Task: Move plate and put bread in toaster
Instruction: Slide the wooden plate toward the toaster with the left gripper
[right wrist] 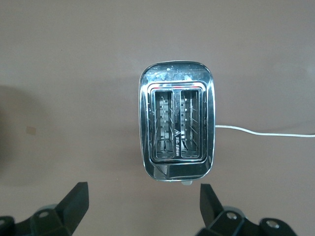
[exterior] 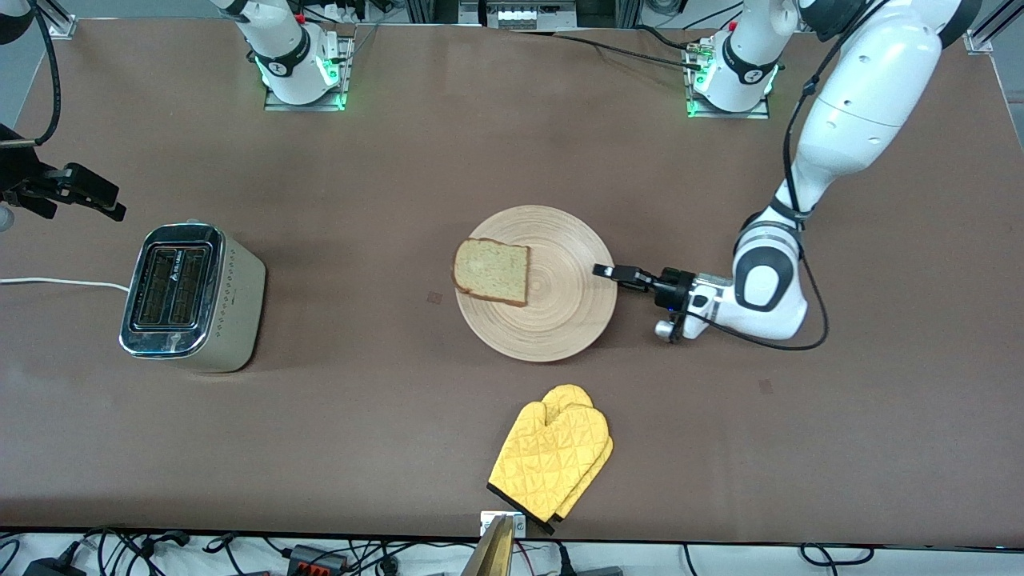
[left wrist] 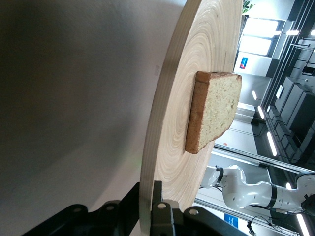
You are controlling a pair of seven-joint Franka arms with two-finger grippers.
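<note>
- Front view: one plate [exterior: 552,320] mid-table carries one bread [exterior: 491,271] slice; left gripper [exterior: 606,271] clamps its rim.
- One toaster [exterior: 192,296], two slots, under the spread-fingered right gripper [right wrist: 142,201].
- Two yellow mitts [exterior: 552,458].

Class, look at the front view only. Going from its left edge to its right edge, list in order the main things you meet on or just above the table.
Right pincer → toaster → bread, lying on the plate → left pincer, gripping the plate's rim. The yellow oven mitts overlap the plate's span, so I leave them unranked.
</note>
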